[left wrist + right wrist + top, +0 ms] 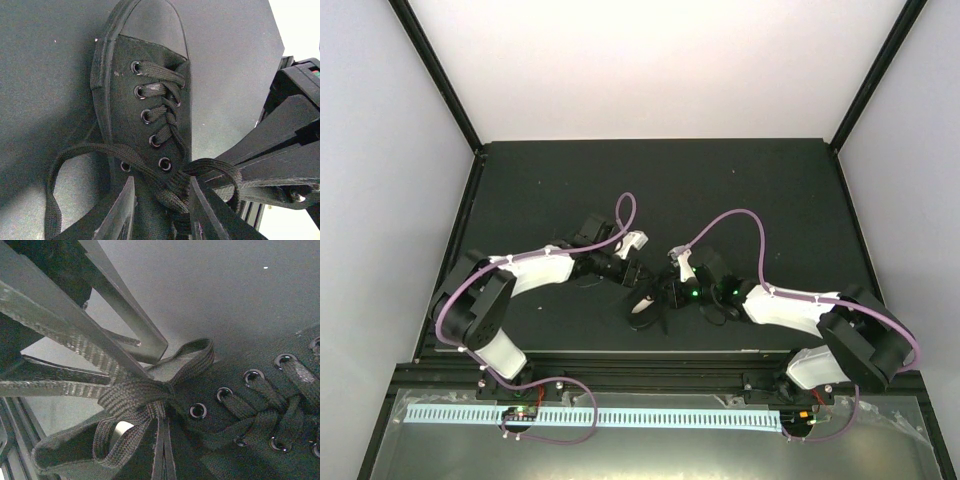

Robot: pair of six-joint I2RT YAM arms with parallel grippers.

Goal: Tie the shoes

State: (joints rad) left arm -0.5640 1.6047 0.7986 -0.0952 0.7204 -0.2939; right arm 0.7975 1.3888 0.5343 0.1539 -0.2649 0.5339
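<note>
Here's the small black canvas low shoe, flat on the dark matte tabletop, with both arms closing in on its throat. Its thin flat black laces are criss-crossed through the lower eyelets and gathered above the top pair into a soft bow-like knot, so the lacing looks done and a bow of sorts is formed. The left gripper straddles that knot with its jaws spread, nothing pinched. The right gripper comes in from the shoe's other side, jaws pressed together right at the knot; whether they nip a strand I cannot tell. One long slack loop sprawls beside the shoe, so the bow reads loose and uneven, with the cinching not yet done.
</note>
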